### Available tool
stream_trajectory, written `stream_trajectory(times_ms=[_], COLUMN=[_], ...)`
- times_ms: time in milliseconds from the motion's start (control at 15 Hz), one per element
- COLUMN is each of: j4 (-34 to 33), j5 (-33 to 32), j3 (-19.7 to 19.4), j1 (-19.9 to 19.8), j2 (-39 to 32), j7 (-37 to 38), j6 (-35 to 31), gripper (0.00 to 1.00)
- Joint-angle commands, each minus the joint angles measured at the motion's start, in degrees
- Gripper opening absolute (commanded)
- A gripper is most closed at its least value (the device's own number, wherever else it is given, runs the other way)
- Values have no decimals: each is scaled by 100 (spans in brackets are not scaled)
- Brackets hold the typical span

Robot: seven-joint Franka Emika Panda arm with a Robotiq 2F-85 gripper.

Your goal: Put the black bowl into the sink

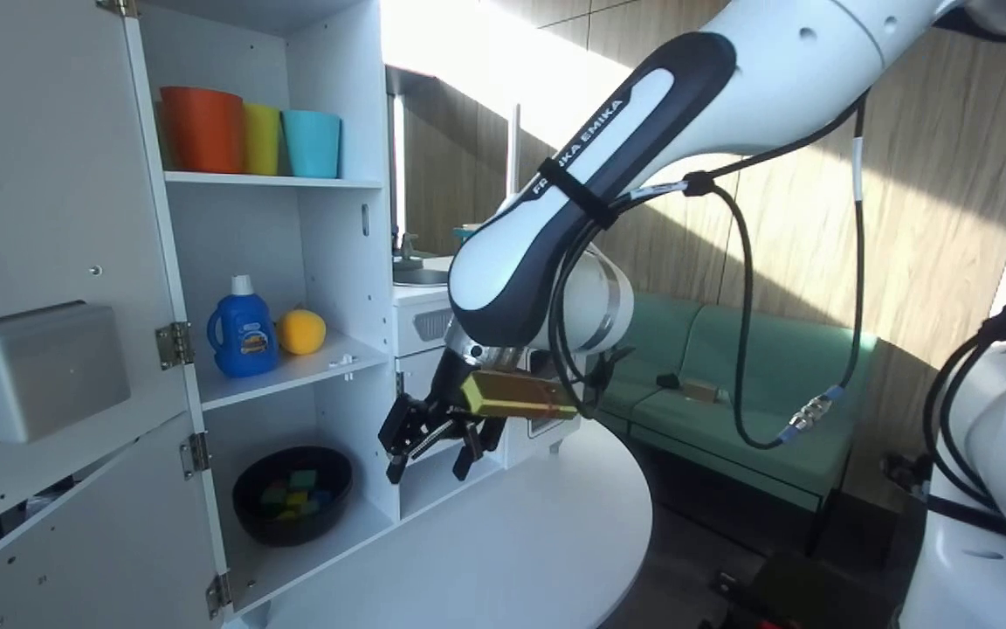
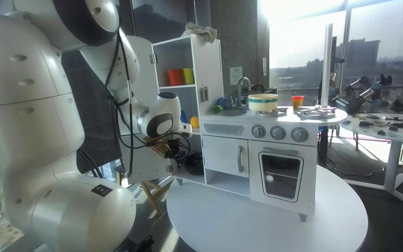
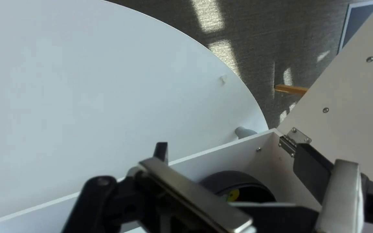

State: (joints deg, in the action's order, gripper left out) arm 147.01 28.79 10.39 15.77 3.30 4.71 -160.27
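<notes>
The black bowl [image 1: 293,533] stands upright on the bottom shelf of the white cabinet, with several coloured blocks inside. It also shows, partly hidden by the gripper, in an exterior view [image 2: 194,165] and in the wrist view [image 3: 220,179]. My gripper [image 1: 430,465] is open and empty, in front of the cabinet, to the right of the bowl and slightly above it, not touching it. It also shows in an exterior view [image 2: 179,159] and in the wrist view [image 3: 235,161]. The round sink [image 2: 232,112] is set in the counter; only part of it [image 1: 421,277] shows past the arm.
Cabinet doors [image 1: 58,262] stand open on the left. The middle shelf [image 1: 293,371] holds a blue bottle [image 1: 245,336] and a yellow ball-like object [image 1: 301,332]. Coloured cups [image 1: 203,131] are above. A faucet [image 2: 240,89], green item [image 2: 218,109] and cream pot [image 2: 263,102] are near the sink.
</notes>
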Motion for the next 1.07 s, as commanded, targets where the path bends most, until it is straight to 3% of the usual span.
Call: stream_trajectory(times_ms=[0,133,400,1000], j4=[-740,-1102,-1743,-2792], j5=[1092,1474,1569,487], j3=[155,204,224,-109], j1=[24,70,83,326], j2=[-937,-1344,-2219,-3647], j7=[-215,-166,186,1706], j6=[-699,-952,-1386,-2068], gripper=[100,100,100,100])
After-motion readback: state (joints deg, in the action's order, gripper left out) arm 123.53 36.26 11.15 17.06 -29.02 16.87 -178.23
